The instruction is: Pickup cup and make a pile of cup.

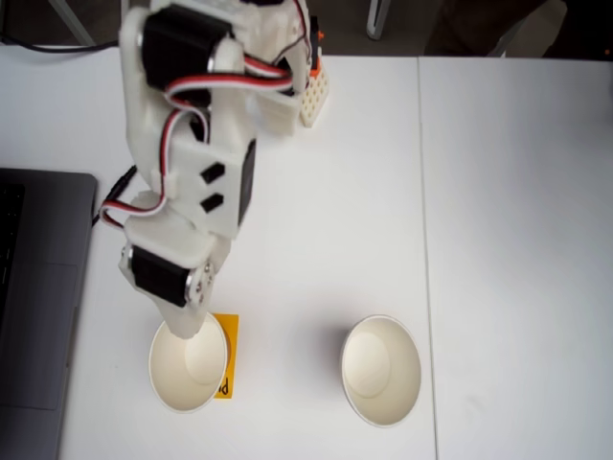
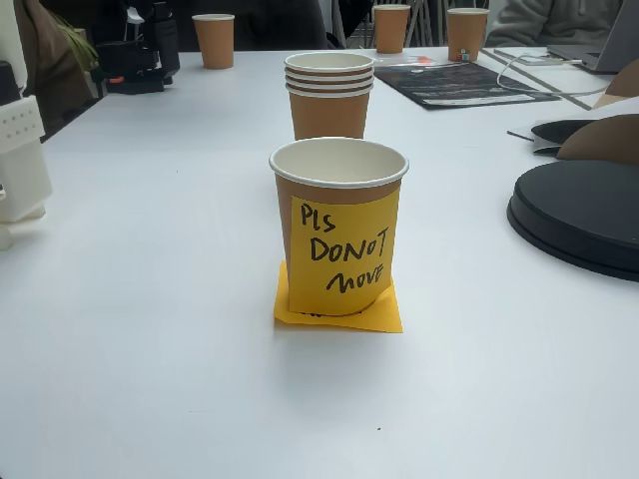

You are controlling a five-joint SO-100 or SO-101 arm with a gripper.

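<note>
Your tool (image 1: 189, 328) dips over the rim of the cup (image 1: 188, 365) at lower left in a fixed view; whether it has clamped you cannot tell; this looks like the grasp step; next lift cleanly and carry it over the second cup (image 1: 381, 370); two cups stand there on the desk (image 1: 517, 240); one flat note (image 1: 227, 353) beneath.

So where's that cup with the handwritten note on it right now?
In one fixed view the cup stands upright mid-table on a flat orange note, just ahead of the stacked cups; from above it sits lower left, under the arm.
</note>
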